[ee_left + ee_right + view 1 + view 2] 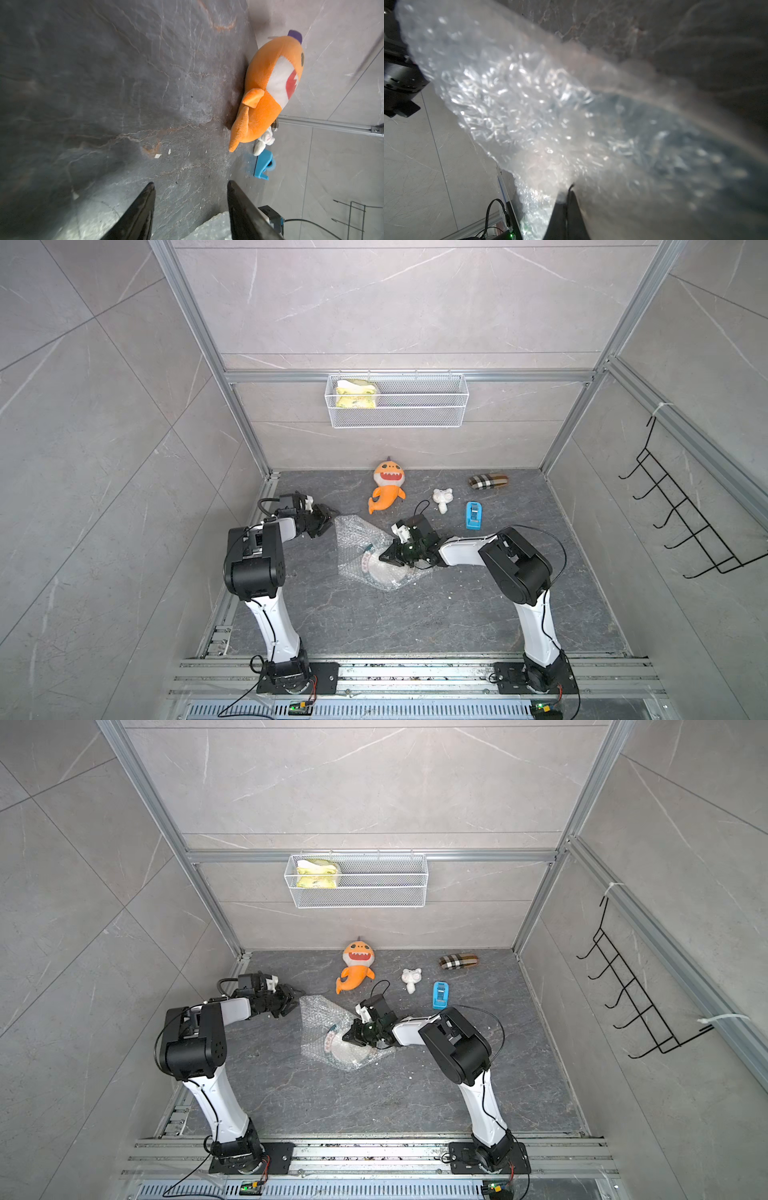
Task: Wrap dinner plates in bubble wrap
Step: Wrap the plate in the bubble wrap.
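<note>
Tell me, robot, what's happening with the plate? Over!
Left gripper open, empty, beside the bubble wrap. Right gripper shut on the wrap over the plate. Plush shark lies clear, nothing blocking.

Shiny crinkled clear plastic bubble wrap [357,539], matt veined stone-look tabletop [415,614], fuzzy plush shark [388,483], wire-mesh basket [415,412]

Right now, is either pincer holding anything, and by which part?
The right pincer is shut on the bubble wrap, pinching a fold above the plate. The left pincer is open, holding nothing.

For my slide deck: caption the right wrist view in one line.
Right gripper shut on a fold of bubble wrap, the crinkled sheet stretching ahead over the dark stone table.
</note>
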`<action>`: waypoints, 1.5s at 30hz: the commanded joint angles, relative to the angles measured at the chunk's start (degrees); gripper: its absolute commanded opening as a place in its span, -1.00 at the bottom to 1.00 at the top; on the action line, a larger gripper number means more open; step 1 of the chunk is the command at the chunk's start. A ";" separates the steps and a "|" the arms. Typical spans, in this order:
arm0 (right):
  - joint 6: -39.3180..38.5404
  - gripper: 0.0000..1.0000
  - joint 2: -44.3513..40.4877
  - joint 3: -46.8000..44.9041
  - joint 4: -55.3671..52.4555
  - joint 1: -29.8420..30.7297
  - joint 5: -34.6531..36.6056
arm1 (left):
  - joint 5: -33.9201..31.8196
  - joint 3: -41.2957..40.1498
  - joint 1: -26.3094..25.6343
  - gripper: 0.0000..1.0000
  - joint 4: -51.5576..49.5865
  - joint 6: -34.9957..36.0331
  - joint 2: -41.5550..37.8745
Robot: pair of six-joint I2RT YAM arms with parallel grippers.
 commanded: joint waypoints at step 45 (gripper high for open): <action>-0.93 -1.00 4.73 -1.30 -7.58 0.90 -0.33 | 16.63 -12.98 2.64 -0.45 26.97 -10.31 -1.83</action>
